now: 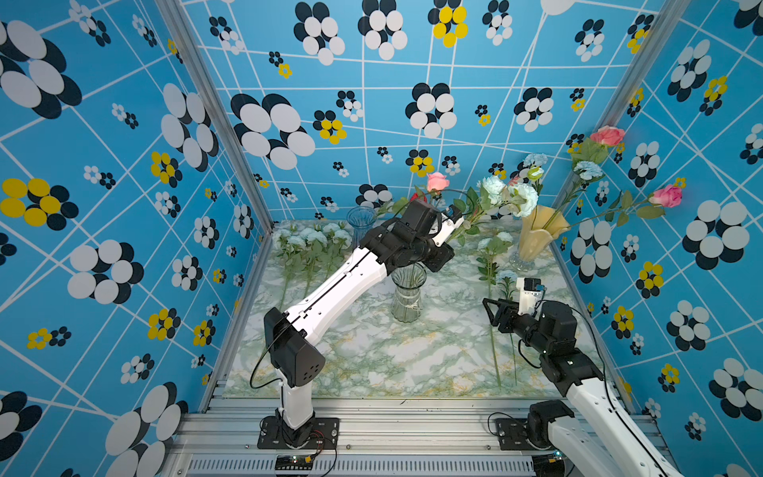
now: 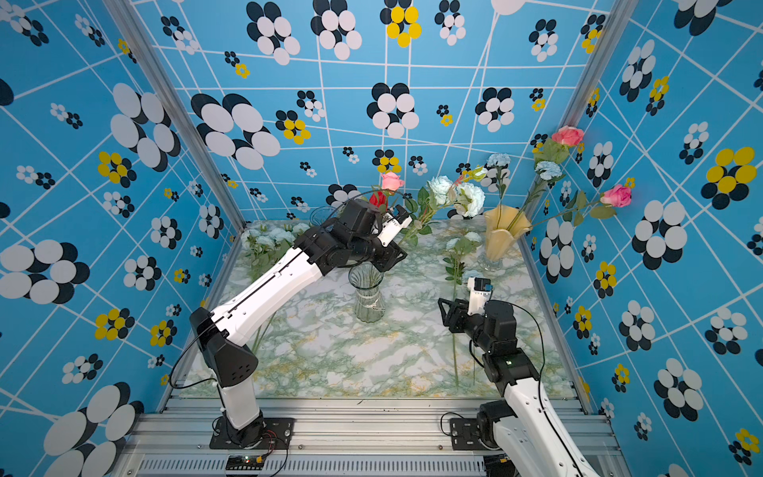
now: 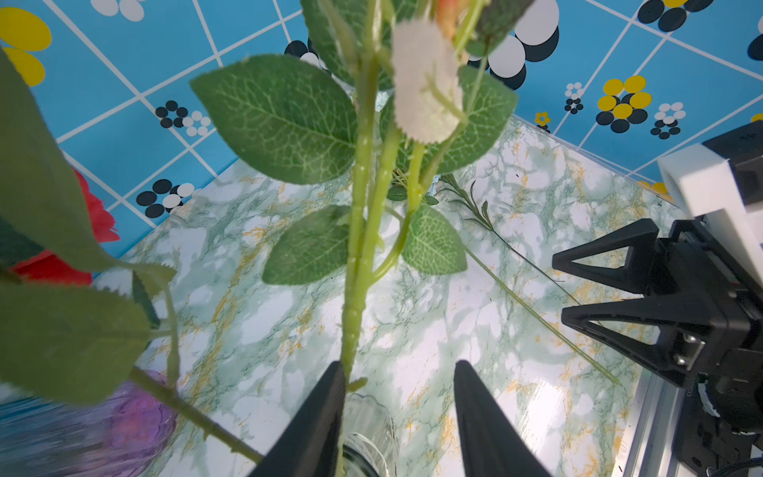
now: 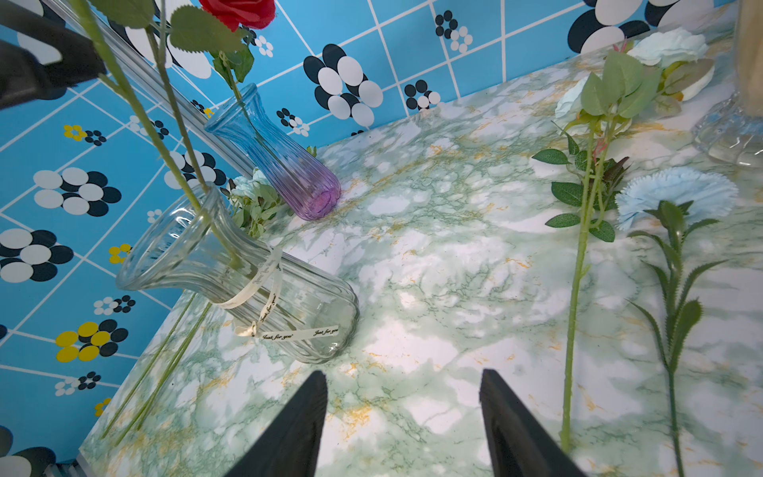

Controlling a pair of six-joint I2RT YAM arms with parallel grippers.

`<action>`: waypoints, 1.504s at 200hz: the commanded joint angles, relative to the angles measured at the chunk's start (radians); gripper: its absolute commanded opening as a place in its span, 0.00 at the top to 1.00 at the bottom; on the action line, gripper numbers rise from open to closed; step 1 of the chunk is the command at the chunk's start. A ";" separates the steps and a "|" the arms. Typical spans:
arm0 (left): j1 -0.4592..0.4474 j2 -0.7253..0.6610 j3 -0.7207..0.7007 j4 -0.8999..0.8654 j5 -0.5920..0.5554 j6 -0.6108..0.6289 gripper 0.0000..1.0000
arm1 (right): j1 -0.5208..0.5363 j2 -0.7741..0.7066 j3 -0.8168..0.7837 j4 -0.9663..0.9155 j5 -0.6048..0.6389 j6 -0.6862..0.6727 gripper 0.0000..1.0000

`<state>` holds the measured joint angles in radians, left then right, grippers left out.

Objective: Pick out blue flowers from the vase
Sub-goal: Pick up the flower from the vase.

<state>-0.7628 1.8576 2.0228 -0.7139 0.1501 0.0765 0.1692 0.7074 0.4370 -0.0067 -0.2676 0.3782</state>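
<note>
Two pale blue flowers (image 1: 510, 194) lean up and to the right out of the clear glass vase (image 1: 408, 295) at mid-table. My left gripper (image 3: 399, 365) hovers just above that vase's mouth (image 3: 367, 417). It is open, with a green leafy stem (image 3: 359, 247) resting against one finger and the other finger well clear. Which bloom that stem carries is not visible from the wrist. More blue flowers (image 1: 588, 169) stand in the yellow vase (image 1: 536, 235). My right gripper (image 4: 404, 373) is open and empty, low over the table beside two blue flowers (image 4: 677, 194) lying flat.
Several blue flowers (image 1: 313, 237) lie at the back left. A blue-purple vase (image 4: 280, 165) holds a red rose (image 4: 239, 12). Pink roses (image 1: 607, 135) stand in the yellow vase, and another pink rose (image 1: 437, 181) shows behind my left wrist. Patterned walls close in three sides.
</note>
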 commanded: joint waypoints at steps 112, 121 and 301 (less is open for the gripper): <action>0.029 0.077 0.042 0.091 -0.004 0.032 0.52 | -0.001 0.009 -0.023 0.054 0.002 0.014 0.51; 0.028 0.083 0.046 0.091 -0.002 0.034 0.52 | 0.001 0.012 -0.023 0.056 0.001 0.014 0.52; 0.030 -0.001 0.008 0.134 -0.067 0.089 0.99 | 0.003 0.041 -0.018 0.070 -0.017 0.023 0.63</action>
<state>-0.7395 1.9224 2.0319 -0.5941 0.1078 0.1429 0.1696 0.7567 0.4316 0.0513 -0.2718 0.3870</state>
